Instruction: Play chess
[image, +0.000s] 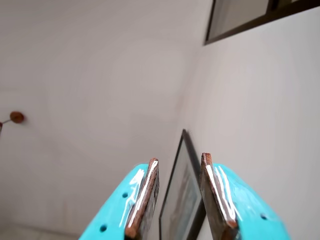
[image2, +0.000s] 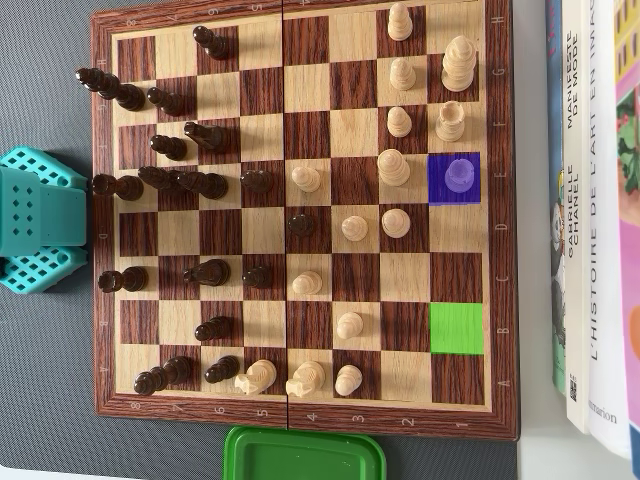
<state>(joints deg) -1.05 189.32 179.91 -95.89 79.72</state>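
Up at the wall is where the wrist view points, not at the game; the gripper (image: 180, 192) shows two teal fingers with brown pads (image: 142, 200), parted, nothing between them, so the jaws are released and empty. Behind them hangs a dark-framed picture (image: 182, 200) on the white wall; a small brown knob (image: 16, 117) sits at the left edge of that view.

From overhead, the chessboard (image2: 300, 418) fills most of the frame; dark pieces crowd its left half, light ones its right. Two squares near the board's right edge are tinted: a purple square (image2: 440, 192) with a light rook (image2: 458, 174) on it, towards the top right corner, and a green square (image2: 456, 328), bare, towards the bottom right corner. Prob. the purple marks the piece to lift and the green where it goes; that's my guess, not sth shown.

Teal arm base (image2: 35, 218) sits just off the board's left edge, so the arm is upright, clear of the pieces, moving. A green tub (image2: 305, 455) lies by the bottom edge, maybe for captures; books (image2: 595, 200) stack along the right edge.

Next move prob. needs a long reach across the crowded middle; knocking neighbours is the risk.
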